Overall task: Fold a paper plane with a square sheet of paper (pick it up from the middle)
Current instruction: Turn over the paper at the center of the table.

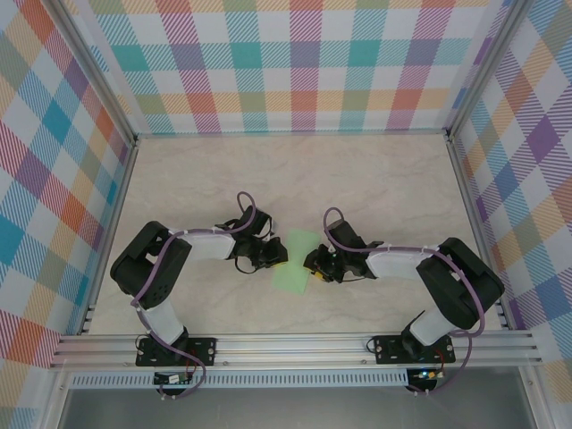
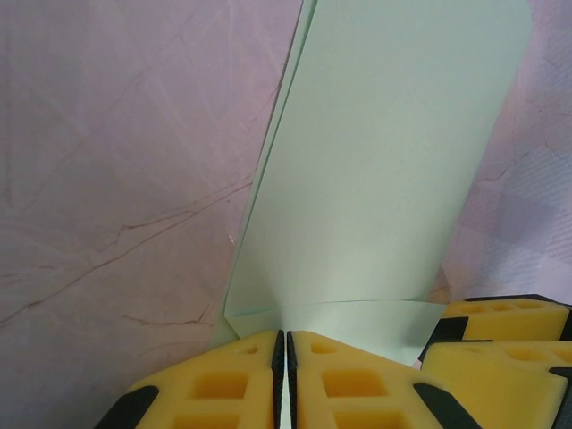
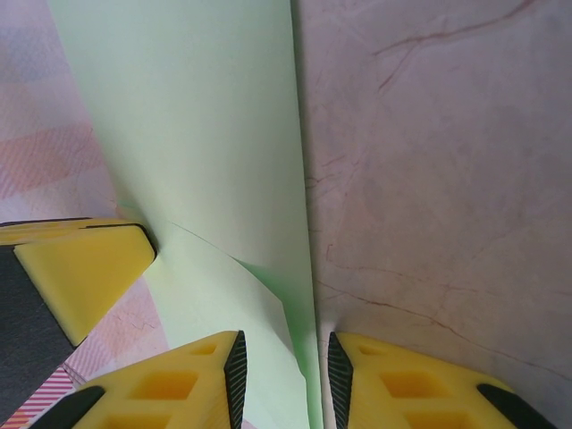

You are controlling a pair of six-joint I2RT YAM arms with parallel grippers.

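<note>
Green paper (image 2: 384, 161) in left end effector (image 2: 283, 336), right end effector (image 3: 284, 340) seemingly ajar

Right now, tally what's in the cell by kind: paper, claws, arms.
Paper: 1, the green paper sheet, partly folded
Claws: 2, the left claw shut on the sheet's edge, the right claw with its jaws apart around the sheet
Arms: 2, the left arm and the right arm
Total: 5
</note>
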